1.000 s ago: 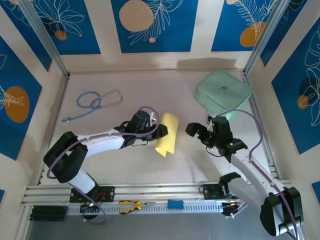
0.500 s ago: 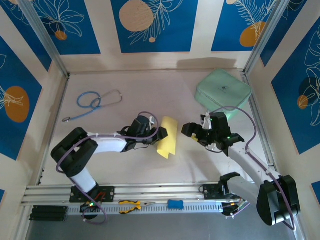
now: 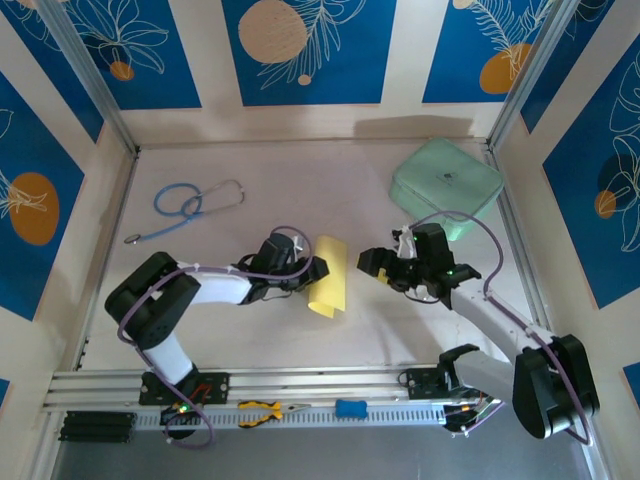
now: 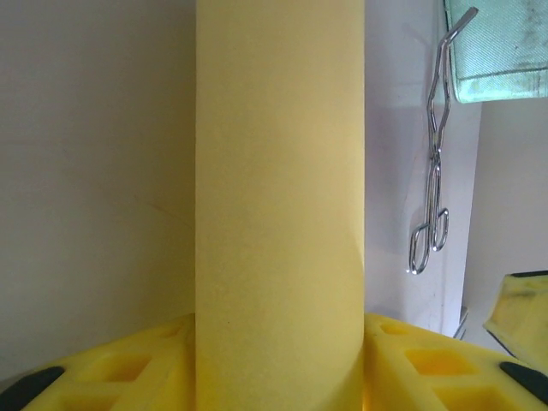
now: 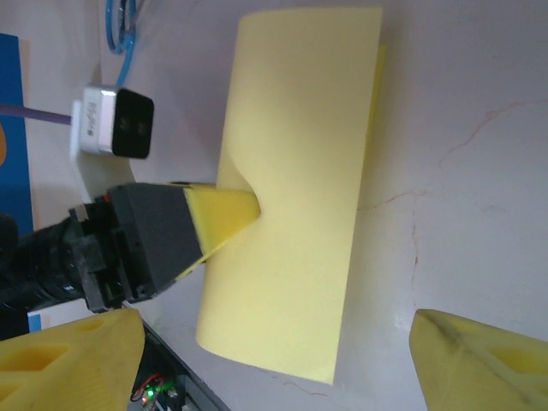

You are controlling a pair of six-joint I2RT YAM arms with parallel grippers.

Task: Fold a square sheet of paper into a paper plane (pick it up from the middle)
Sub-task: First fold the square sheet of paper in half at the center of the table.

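Observation:
The square sheet of paper is pale yellow and bent over on itself into a long band, just above the middle of the table. My left gripper is shut on its left edge. In the left wrist view the sheet runs straight up from between the yellow fingers. My right gripper hangs open just right of the sheet, apart from it. In the right wrist view the sheet lies ahead between that gripper's spread fingertips, and a left finger pinches its side.
A mint-green case sits at the back right. A blue stethoscope lies at the back left. Metal tongs lie on the table beyond the sheet. Yellow-handled pliers and a blue block rest on the front rail.
My right gripper has moved left toward the sheet and its jaws have narrowed somewhat. The left gripper and the sheet have shifted slightly toward the front.

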